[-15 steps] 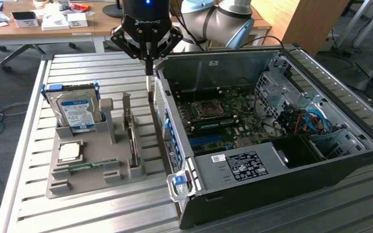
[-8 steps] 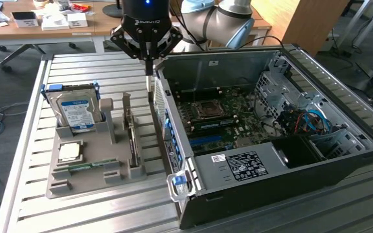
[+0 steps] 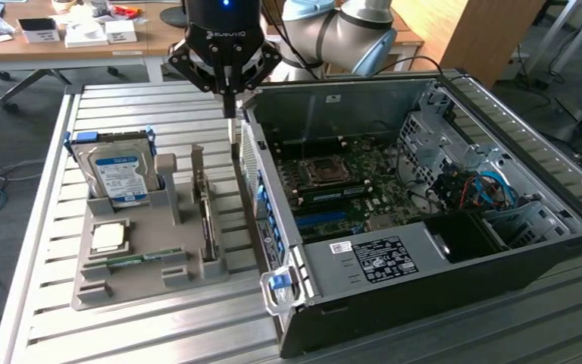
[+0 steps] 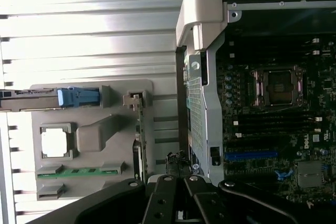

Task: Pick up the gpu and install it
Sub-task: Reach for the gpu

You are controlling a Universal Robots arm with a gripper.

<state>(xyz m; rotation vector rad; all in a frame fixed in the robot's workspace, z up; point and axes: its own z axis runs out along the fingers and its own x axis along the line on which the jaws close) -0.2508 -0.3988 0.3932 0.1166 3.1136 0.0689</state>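
Your gripper [image 3: 229, 108] hangs with fingers pressed together, holding nothing, over the gap between the gray tray [image 3: 149, 282] and the open computer case [image 3: 344, 97]. The gpu [image 3: 204, 206] stands on edge in a tray slot, just left of the gripper, likely so its top edge can be pinched. The case lies on the table [image 3: 119, 334] with its board facing up, probably for top-down insertion.

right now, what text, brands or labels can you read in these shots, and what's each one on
"ROBOTIQ": on the black body of the pincer.
"DELL": printed sideways on the motherboard, near its edge in the wrist view.
Power supply label: print too small to read.
Hard drive label: blue and white, text too small to read.
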